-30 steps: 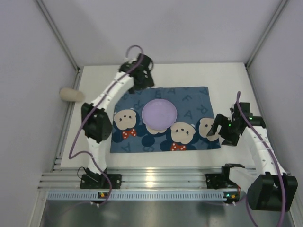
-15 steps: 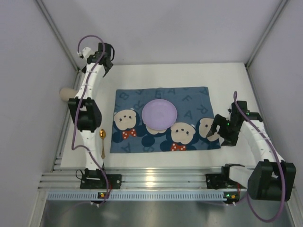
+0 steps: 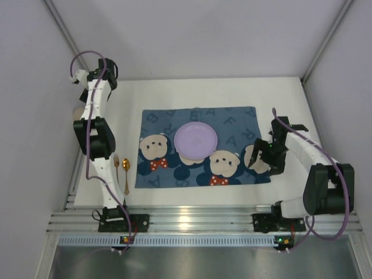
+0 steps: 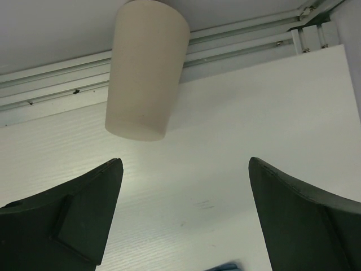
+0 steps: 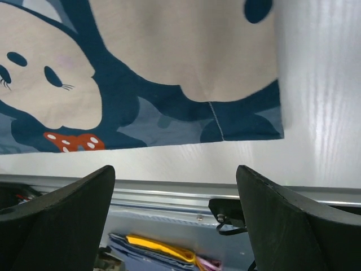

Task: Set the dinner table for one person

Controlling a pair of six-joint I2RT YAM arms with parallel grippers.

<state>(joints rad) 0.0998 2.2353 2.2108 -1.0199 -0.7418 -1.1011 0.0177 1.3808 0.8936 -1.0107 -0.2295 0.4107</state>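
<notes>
The white dinner table [image 3: 232, 93] carries a blue bear-print placemat [image 3: 232, 125] with a lilac plate [image 3: 196, 139] on it. A beige cup [image 4: 146, 68] lies on its side against the left rail; in the top view only a sliver of it [image 3: 75, 111] shows behind the left arm. My left gripper [image 3: 103, 74] is at the far left corner, above the table; in the left wrist view it [image 4: 185, 169] is open and empty, a short way from the cup. My right gripper [image 3: 256, 158] is open and empty over the mat's near right corner [image 5: 248, 121].
A gold spoon [image 3: 125, 170] and a gold fork [image 3: 116, 165] lie on the table left of the mat. Ribbed aluminium rails run along the near edge [image 3: 192, 218] and the left edge [image 4: 237, 39]. White walls enclose the table on three sides.
My left arm has swung from the mat's far edge to the far left corner, which uncovers the spoon and fork. My right gripper has moved slightly left, over the mat's corner.
</notes>
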